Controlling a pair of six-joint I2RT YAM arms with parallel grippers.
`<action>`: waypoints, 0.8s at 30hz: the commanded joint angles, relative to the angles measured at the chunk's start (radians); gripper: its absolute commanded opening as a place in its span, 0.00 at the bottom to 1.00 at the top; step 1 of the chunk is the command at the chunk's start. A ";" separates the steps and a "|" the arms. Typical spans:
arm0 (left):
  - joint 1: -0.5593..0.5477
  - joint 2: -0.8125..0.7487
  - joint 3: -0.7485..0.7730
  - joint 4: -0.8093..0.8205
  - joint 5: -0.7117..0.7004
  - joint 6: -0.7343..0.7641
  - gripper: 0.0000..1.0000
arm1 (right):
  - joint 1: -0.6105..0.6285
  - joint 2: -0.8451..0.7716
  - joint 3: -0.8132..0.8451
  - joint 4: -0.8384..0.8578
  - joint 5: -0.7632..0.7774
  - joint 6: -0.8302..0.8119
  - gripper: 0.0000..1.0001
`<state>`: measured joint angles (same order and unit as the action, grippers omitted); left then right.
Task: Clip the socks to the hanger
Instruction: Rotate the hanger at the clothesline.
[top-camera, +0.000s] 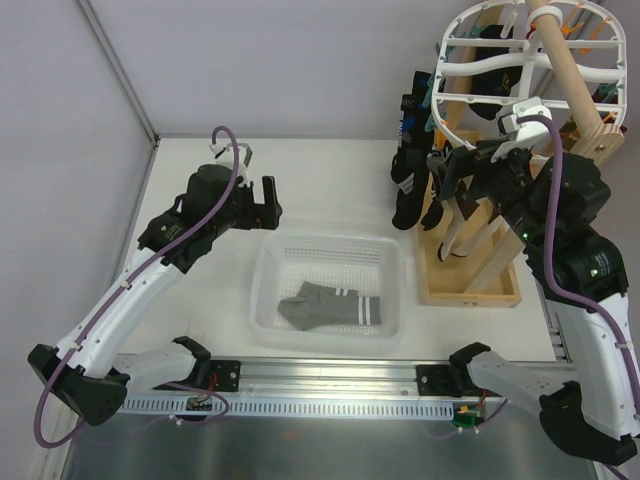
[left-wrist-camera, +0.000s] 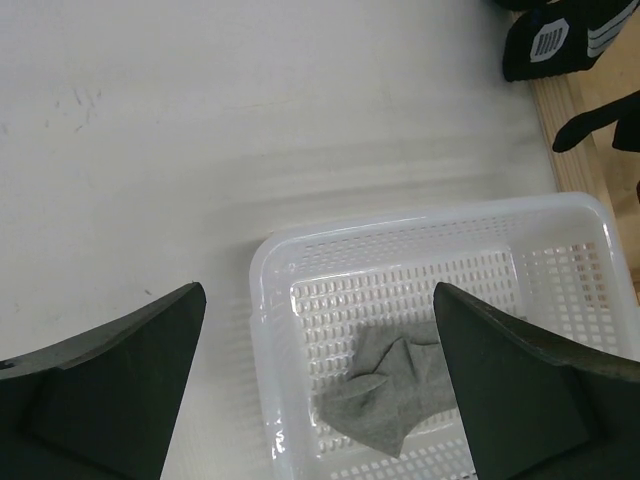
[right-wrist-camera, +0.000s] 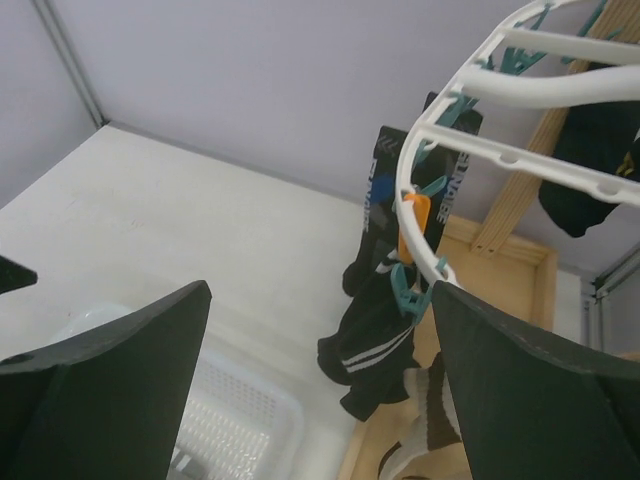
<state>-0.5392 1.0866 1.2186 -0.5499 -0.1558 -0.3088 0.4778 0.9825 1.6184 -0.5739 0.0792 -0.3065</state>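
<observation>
The grey socks (top-camera: 332, 306) with white stripes lie overlapped in a heap inside a white plastic basket (top-camera: 390, 262); I cannot separate the two. My left gripper (top-camera: 270, 204) is open and empty, hovering just beyond the basket's far left corner. In the left wrist view, a grey sock (left-wrist-camera: 398, 386) lies between my open fingers (left-wrist-camera: 150, 370). The white oval hanger (top-camera: 470, 62) hangs tilted at the far right. My right gripper (top-camera: 462, 172) is open and empty, just below it. In the right wrist view, the hanger's ring (right-wrist-camera: 408, 180) carries orange and teal clips (right-wrist-camera: 414, 226).
Black socks (right-wrist-camera: 376, 340) hang from the hanger's clips, and a beige sock with brown stripes (right-wrist-camera: 430, 425) hangs lower. A wooden pole frame (top-camera: 575, 70) stands on a wooden base (top-camera: 470, 292) right of the basket. A metal rail (top-camera: 330, 378) runs along the near edge.
</observation>
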 joint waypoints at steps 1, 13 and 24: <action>0.005 -0.001 0.021 0.071 0.050 0.037 0.99 | 0.004 0.047 0.104 0.006 0.071 -0.080 0.97; -0.034 0.111 0.031 0.591 0.401 -0.056 0.99 | 0.004 0.202 0.351 -0.184 0.562 -0.221 0.97; -0.194 0.579 0.574 0.651 0.291 -0.367 0.96 | 0.005 -0.002 0.141 -0.179 0.301 -0.312 0.99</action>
<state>-0.6910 1.5951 1.6417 0.0185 0.1875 -0.5304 0.4824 1.0378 1.7622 -0.7029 0.4217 -0.6147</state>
